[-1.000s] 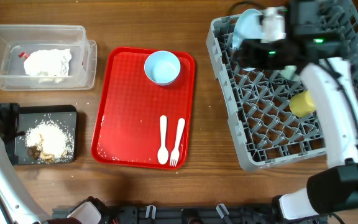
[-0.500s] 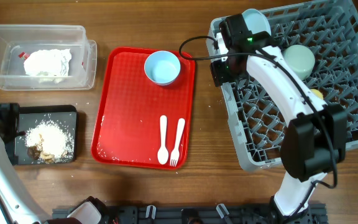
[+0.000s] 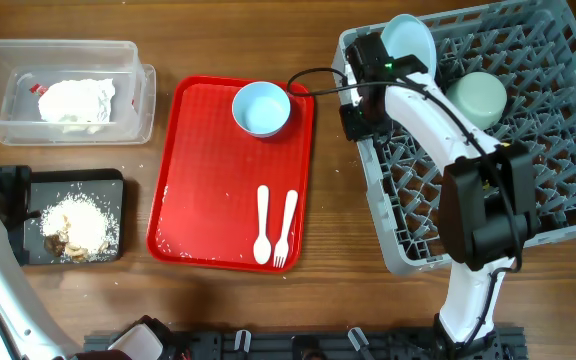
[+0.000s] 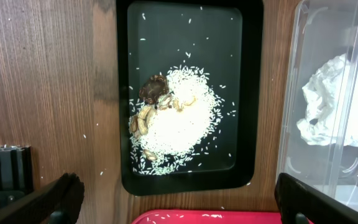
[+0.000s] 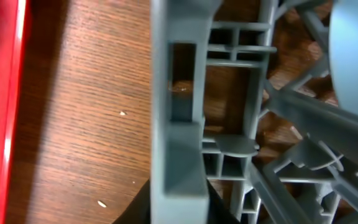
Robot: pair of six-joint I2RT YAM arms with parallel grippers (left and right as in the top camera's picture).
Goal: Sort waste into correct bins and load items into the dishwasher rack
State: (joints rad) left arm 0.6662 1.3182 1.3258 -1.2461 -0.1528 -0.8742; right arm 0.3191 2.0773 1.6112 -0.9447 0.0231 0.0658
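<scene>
wooden tabletop: pale blue plate [image 3: 410, 40] now stands in the far corner of the dishwasher rack [image 3: 438, 250], right gripper [image 3: 354, 114] swung away to its left rim. left gripper [image 4: 179, 190] hangs spread over the black tray [image 4: 185, 37]; pale blue bowl [image 3: 261, 108], spoon [image 3: 262, 235], fork [image 3: 286, 230] await loading.

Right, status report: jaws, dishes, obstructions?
Left jaws open by black tray. Right jaws at rack edge, nearly shut. Blue bowl, spoon, fork on red tray. Nothing blocking them.
</scene>
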